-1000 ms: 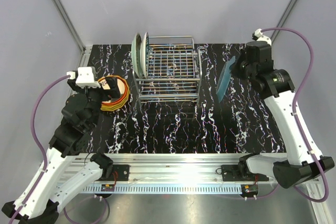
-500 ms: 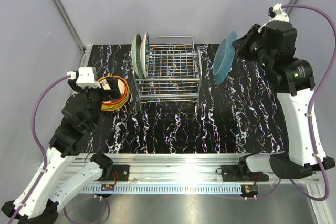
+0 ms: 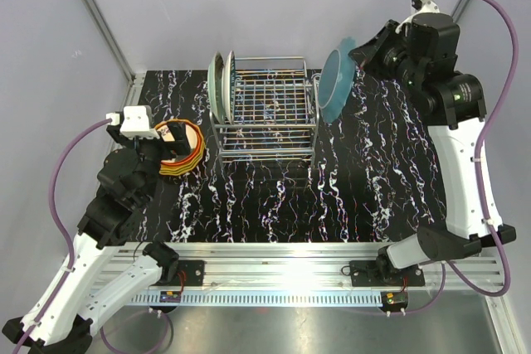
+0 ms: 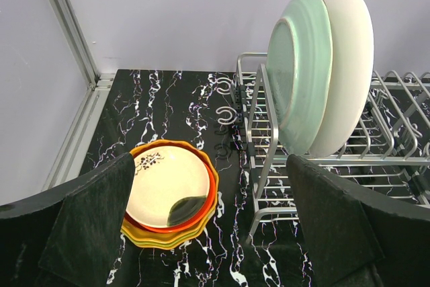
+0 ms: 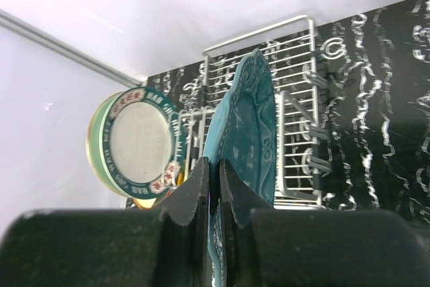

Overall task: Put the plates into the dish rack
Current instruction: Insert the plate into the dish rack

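My right gripper (image 3: pixel 358 53) is shut on the rim of a teal plate (image 3: pixel 333 85) and holds it on edge in the air at the right end of the chrome dish rack (image 3: pixel 270 134). The right wrist view shows the teal plate (image 5: pixel 247 122) pinched at its rim, the rack (image 5: pixel 295 109) beyond it. A mint green plate (image 4: pixel 300 68) and a cream plate (image 4: pixel 349 58) stand upright in the rack's left slots. A stack of plates (image 4: pixel 169 193), cream on red-orange, orange and yellow-green, lies left of the rack. My left gripper (image 4: pixel 208 233) is open above the table beside the stack.
The rack (image 4: pixel 322 166) stands at the back middle of the black marbled table (image 3: pixel 274 205). Grey walls close in the back and sides, with a metal frame rail (image 4: pixel 67 65) at the far left. A metal rail (image 3: pixel 274 267) runs along the near edge.
My right arm has lifted the teal plate higher at the rack's right end. The left arm has not moved.
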Available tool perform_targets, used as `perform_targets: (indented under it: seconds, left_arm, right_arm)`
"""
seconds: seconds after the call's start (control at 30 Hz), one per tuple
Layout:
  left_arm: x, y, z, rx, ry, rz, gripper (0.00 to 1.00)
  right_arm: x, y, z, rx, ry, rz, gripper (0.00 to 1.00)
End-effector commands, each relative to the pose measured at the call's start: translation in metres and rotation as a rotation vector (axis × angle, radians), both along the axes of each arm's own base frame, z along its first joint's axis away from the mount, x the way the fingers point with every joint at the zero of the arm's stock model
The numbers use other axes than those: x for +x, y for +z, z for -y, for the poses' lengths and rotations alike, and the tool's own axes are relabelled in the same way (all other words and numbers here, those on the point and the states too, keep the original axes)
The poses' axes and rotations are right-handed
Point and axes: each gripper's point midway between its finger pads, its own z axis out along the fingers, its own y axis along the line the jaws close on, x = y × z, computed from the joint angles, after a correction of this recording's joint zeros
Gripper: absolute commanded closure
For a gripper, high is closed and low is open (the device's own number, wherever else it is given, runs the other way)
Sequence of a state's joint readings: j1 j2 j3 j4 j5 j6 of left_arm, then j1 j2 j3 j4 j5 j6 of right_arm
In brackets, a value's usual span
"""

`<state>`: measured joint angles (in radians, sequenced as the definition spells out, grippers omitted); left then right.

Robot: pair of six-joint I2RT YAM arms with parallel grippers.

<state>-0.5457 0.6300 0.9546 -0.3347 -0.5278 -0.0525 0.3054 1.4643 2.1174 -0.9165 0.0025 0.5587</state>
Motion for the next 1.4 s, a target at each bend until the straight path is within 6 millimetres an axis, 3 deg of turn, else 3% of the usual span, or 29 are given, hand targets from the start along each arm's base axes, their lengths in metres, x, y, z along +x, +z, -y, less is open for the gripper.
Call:
perform_targets:
  seconds: [0.0, 0.97, 1.37]
  left_arm:
    - [0.001, 0.012, -0.001, -0.02, 0.011, 0.053, 0.01]
    - [-0.001, 0.015, -0.012, -0.014, 0.057, 0.073, 0.01]
    - [-0.002, 0.017, -0.011, -0.017, 0.048, 0.077, 0.01]
  right_arm:
    - [-0.011, 0.093, -0.02, 0.151, 0.086, 0.282, 1.0]
    - [0.043, 0.081, -0.144, 0.234, 0.278, 0.257, 1.0]
    - [0.051, 0.072, -0.185, 0.288, 0.327, 0.238, 1.0]
